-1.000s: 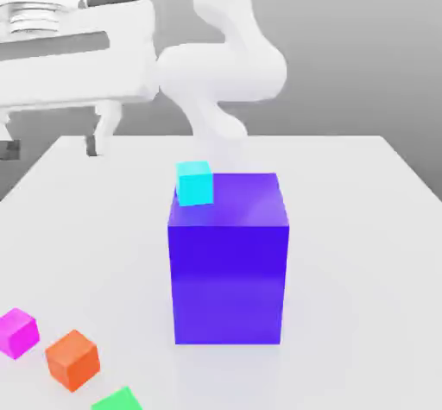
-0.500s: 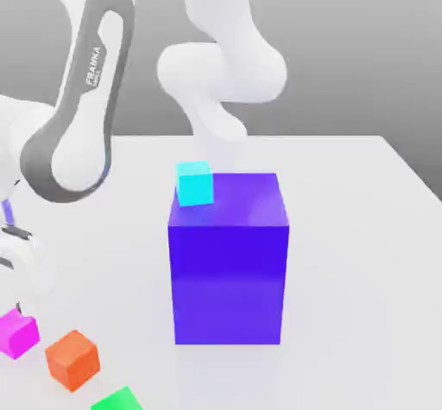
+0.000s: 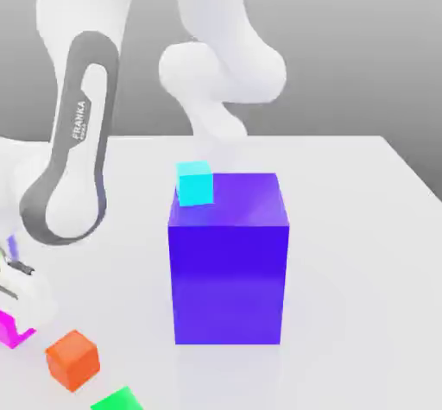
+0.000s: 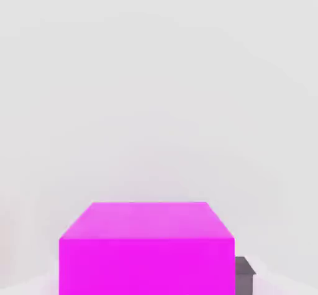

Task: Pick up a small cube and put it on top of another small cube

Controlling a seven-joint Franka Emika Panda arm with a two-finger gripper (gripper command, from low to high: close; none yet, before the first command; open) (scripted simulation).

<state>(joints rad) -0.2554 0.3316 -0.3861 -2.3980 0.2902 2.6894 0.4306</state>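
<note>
reaching low over the desk (image 3: 345,270), the robot's jaws stood right at the pink cube (image 4: 149,266), which lay directly beneath the hand, leaving no sideways gap to cross; whether they gripped it or stood open could not be told.

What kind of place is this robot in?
Probably a computer-simulated robot test scene: a white robot arm, a plain pale tabletop, and flat-colored blocks like the big blue box.

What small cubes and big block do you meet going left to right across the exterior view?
Magenta cube, orange cube, green cube, cyan cube. The blue block overlaps cyan's span, so it's left out.
</note>
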